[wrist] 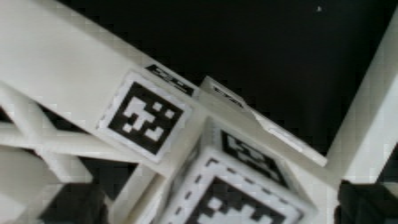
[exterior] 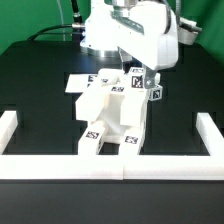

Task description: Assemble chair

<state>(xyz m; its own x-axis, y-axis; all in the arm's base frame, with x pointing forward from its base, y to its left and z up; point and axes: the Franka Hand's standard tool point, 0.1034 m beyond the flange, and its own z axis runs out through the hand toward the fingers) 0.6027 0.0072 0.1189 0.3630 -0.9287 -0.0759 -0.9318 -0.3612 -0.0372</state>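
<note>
Several blocky, smooth white plastic parts make the tagged chair (exterior: 108, 112).

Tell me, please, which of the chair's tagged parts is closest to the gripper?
The small tagged block at the top of the chair, just below the gripper; the two tagged leg ends sit much lower, by the front border rail.

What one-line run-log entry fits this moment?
stage: chair assembly | chair: partly assembled, on table | gripper: at chair's upper part | jaws: open
</note>
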